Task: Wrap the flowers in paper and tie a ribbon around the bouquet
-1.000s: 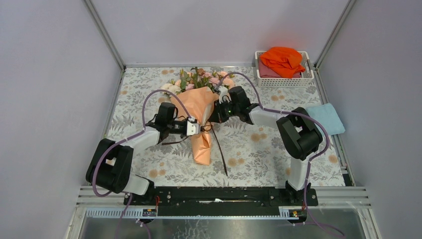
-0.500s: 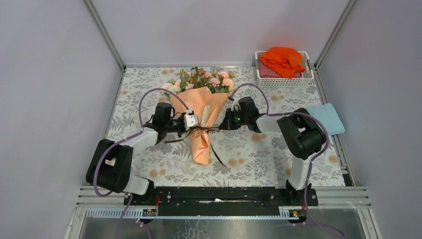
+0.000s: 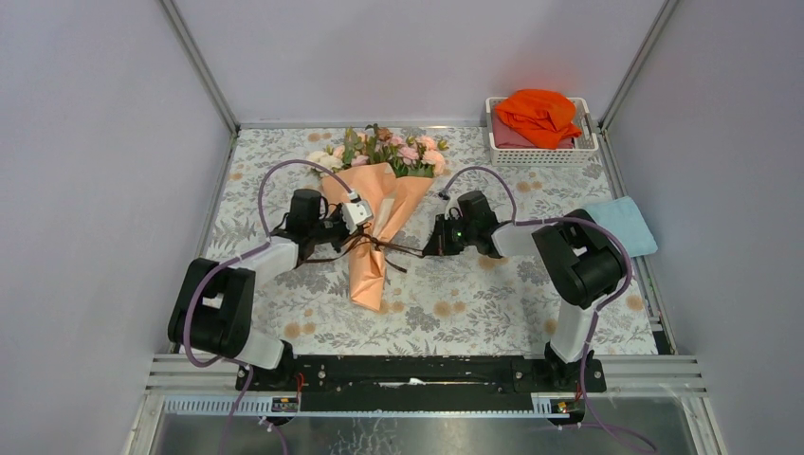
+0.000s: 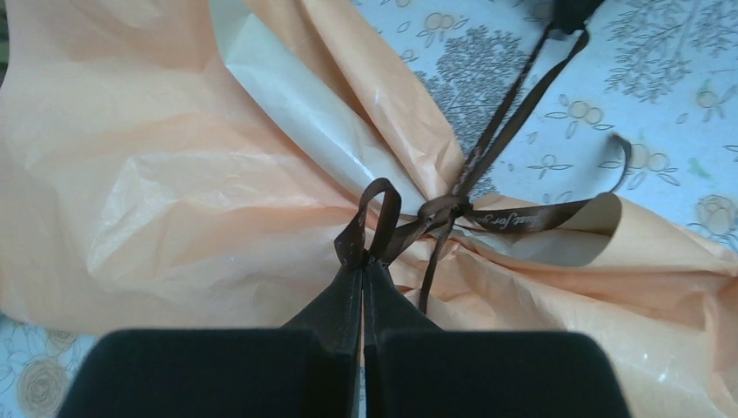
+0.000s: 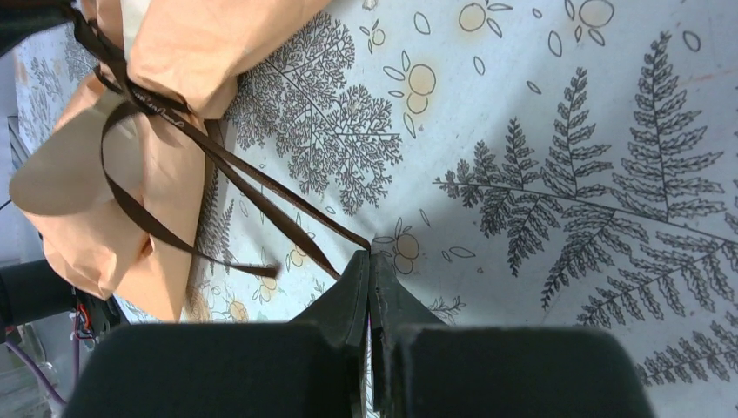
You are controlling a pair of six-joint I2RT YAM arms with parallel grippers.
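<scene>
Lab cell: blank walls (image 3: 95,190) and aluminium frame (image 3: 201,71).

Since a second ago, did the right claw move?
Yes. The right gripper slid toward the table's near edge, farther from the white basket, holding the ribbon.

cursive "just for…" on the ribbon (image 4: 513,220)

Just beyond my left gripper (image 4: 363,266), the paper (image 4: 174,183) looks crinkled with a faint sheen; the ribbon (image 4: 522,218) is smooth, slightly glossy cloth; my fingers (image 4: 335,306) are matt black.
</scene>
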